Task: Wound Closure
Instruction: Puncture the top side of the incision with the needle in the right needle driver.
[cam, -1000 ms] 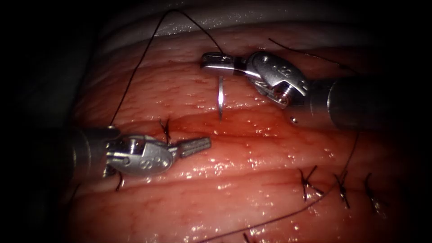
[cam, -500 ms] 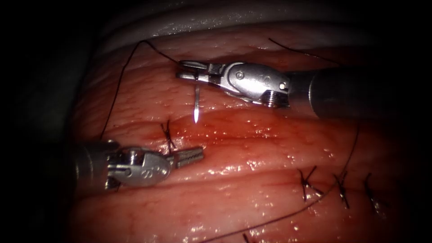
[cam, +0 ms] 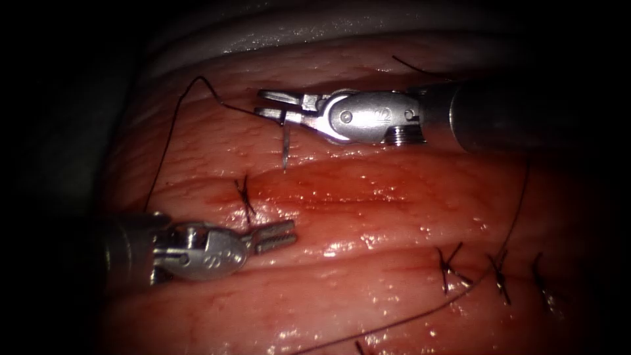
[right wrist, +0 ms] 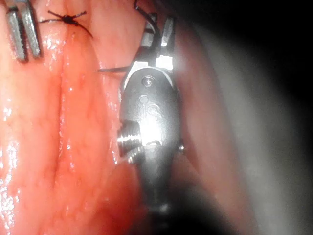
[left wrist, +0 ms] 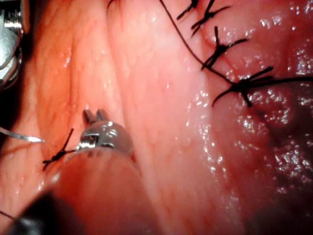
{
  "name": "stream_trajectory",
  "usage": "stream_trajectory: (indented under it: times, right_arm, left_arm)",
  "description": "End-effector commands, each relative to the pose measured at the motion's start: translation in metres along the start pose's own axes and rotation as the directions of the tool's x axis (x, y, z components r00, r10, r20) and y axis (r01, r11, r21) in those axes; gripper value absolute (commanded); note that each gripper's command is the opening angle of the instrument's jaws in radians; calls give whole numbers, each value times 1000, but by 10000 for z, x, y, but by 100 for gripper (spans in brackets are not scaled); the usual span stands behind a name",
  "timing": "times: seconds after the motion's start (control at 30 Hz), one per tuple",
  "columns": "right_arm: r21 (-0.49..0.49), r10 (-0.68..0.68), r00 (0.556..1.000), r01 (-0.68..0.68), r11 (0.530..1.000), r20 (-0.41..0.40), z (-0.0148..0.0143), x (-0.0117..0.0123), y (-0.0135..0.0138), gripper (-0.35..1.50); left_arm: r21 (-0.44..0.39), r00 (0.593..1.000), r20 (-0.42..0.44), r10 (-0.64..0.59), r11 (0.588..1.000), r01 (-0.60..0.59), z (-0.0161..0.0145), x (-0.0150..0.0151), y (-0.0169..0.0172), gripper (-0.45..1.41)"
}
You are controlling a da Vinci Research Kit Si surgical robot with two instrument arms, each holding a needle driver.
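Observation:
My right tool (cam: 273, 105) reaches in over the far side of the tissue (cam: 368, 263), its jaws parted around the curved needle (cam: 286, 141) near the thread end. The needle hangs point down, out of the tissue, its tip just above the far lip of the open cut (cam: 342, 190) near the cut's left end. In the left wrist view the needle (left wrist: 19, 135) tip is free. Black thread (cam: 174, 131) arcs left from the jaws and drops down the tissue's left side. My left tool (cam: 276, 236) lies near the cut's near side, jaws slightly open and holding nothing.
One tied stitch (cam: 244, 196) crosses the cut's left end, between the two tools. Three more stitches (cam: 450, 266) sit at the lower right, with a long thread strand (cam: 407, 319) running beneath them. Red fluid wets the cut. A pale fold (cam: 296, 33) borders the far tissue.
My right tool has swung left with the needle and rolled its wrist flat, so the needle tip now hangs nearer the left stitch. The thread loop dropped lower. My left tool slid slightly left and down.

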Motion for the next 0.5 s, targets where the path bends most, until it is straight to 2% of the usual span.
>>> stream_trajectory:
  times: [0.03, 0.23, 0.5]
  right_arm:
    - [2, -2, 1000, 2, 1000, -3, 7, -6, -2, -35]
    - [11, -12, 1000, 12, 1000, 5, 6, -8, -6, -35]
    - [25, -210, 978, 210, 977, -1, 1, -5, -16, -35]
  left_arm:
    - [-2, 1000, -2, -1, 1000, 1, 7, -1, 1, -12]
    - [-7, 1000, -1, 0, 1000, 0, 3, -2, 0, -12]
    - [0, 1000, -6, -6, 1000, 6, -6, 5, -1, -12]
